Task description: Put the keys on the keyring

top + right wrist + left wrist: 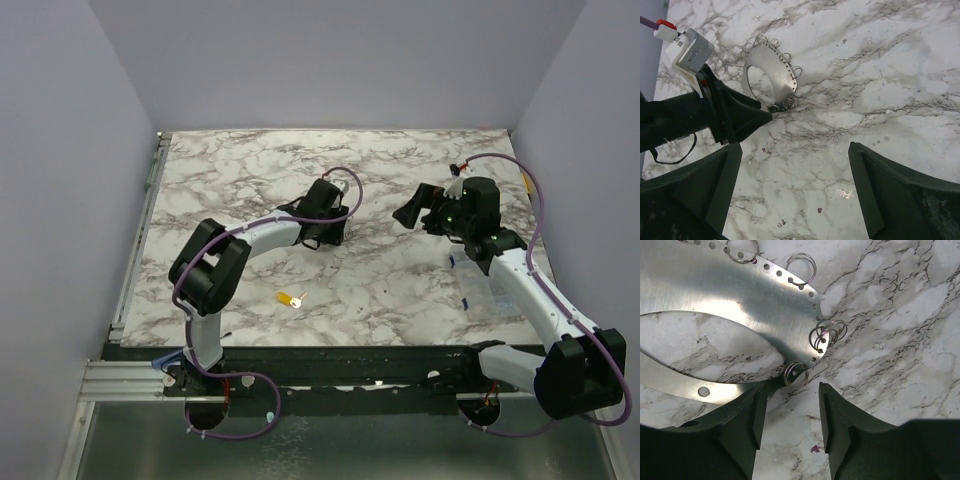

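Note:
The keyring (735, 290) is a flat grey metal hoop with small holes along its rim and several little wire rings (829, 335) hooked in them. It lies on the marble table. My left gripper (792, 388) is low at the hoop's edge, open, with nothing between its fingers; one wire ring (796, 374) sits just past the fingertips. The right wrist view shows the keyring (782, 80) with the left gripper (765, 114) touching its near rim. A yellow-headed key (291, 298) lies alone near the table's front. My right gripper (795, 190) hovers wide open and empty, to the right of the hoop.
A clear plastic box (478, 290) lies under the right forearm. Purple walls close in the table (250, 170) on three sides. A metal rail (140, 375) runs along the front edge.

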### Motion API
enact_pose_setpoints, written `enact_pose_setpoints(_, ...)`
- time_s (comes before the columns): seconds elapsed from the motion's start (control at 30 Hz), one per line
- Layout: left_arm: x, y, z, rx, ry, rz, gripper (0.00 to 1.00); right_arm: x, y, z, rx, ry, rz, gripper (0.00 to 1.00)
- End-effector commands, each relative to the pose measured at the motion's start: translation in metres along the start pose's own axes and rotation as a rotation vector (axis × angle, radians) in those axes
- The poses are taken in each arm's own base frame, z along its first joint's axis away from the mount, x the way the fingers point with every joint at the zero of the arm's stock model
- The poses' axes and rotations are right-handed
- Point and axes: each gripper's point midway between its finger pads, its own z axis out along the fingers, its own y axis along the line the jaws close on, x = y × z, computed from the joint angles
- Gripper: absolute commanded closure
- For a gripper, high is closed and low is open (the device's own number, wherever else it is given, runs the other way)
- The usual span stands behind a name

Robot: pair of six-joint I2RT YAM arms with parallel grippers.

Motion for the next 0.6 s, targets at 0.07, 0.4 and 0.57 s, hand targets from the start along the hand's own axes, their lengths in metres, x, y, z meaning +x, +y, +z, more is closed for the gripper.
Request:
enact_pose_setpoints(0.07,0.008,0.001,0.011,-0.038,0.027,0.013,0.52,0.009,0.001,0.002,-0.019,0.027,-0.013,0.00)
enact_pose_setpoints(0.4,0.010,0.003,0.019,-0.095,0.021,0.043,0.61,0.010,0.002,0.003,-0.024,0.038,-0.009,0.00)
enact_pose_setpoints(0.57,0.006,-0.001,0.019,-0.113,0.004,0.062,0.64,0.010,0.003,0.003,-0.027,0.039,-0.010,0.00)
